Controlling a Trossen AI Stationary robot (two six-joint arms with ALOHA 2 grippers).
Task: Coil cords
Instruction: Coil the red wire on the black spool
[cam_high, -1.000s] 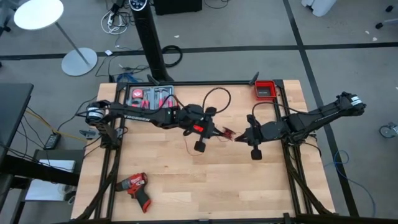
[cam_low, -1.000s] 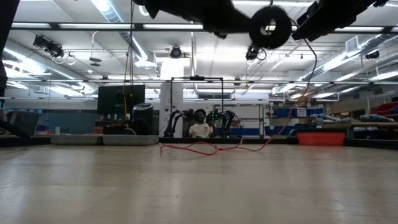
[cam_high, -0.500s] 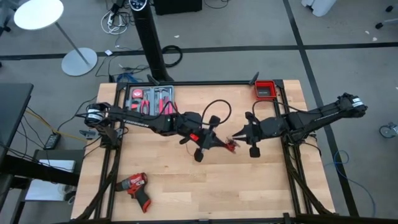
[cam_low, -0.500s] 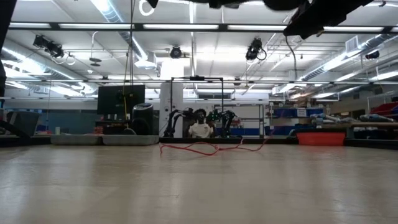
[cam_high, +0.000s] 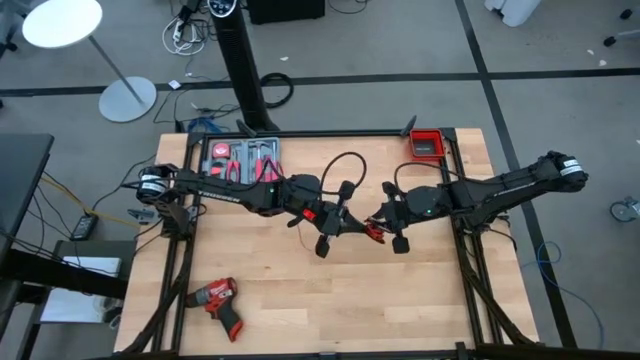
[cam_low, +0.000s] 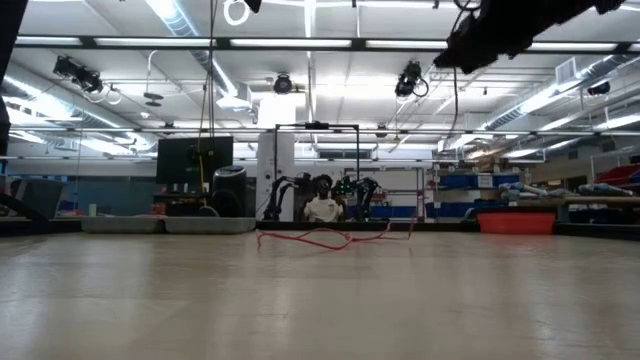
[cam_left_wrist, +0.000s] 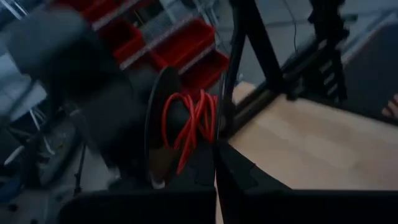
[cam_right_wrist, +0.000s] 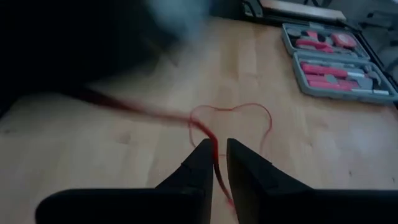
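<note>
A thin red cord is partly wound into a small bundle of loops (cam_left_wrist: 189, 121) at the tips of my left gripper (cam_high: 348, 228), which is shut on it above the table's middle. The rest of the cord (cam_right_wrist: 231, 117) lies slack on the wood in curves (cam_low: 320, 238). My right gripper (cam_right_wrist: 216, 155) faces the left one closely from the table's right (cam_high: 382, 222). Its fingers stand slightly apart with a red strand (cam_right_wrist: 214, 149) running between them. In the low view, only dark parts of the arms show at the top. My left gripper pinches the bundle of several red loops (cam_left_wrist: 186, 146) between its shut fingers. The fingers come nearly level from the table's left. The bundle is lifted clear of the table, with the loops standing beyond the fingertips. My right gripper has the red strand between its fingers; whether they touch it, I cannot tell.
An open grey tool case (cam_high: 240, 158) with red-handled tools lies at the far left. A red bin (cam_high: 427, 145) sits at the far right corner and a red drill (cam_high: 218, 300) near the front left. Black frame rails (cam_high: 460, 260) run along the table's sides.
My right gripper has gone toward the table's left, closing in on my left gripper. The left gripper has rolled and shifted a little toward the near edge with the red bundle. In the low view, the arms' dark shapes have mostly left the top of the picture.
</note>
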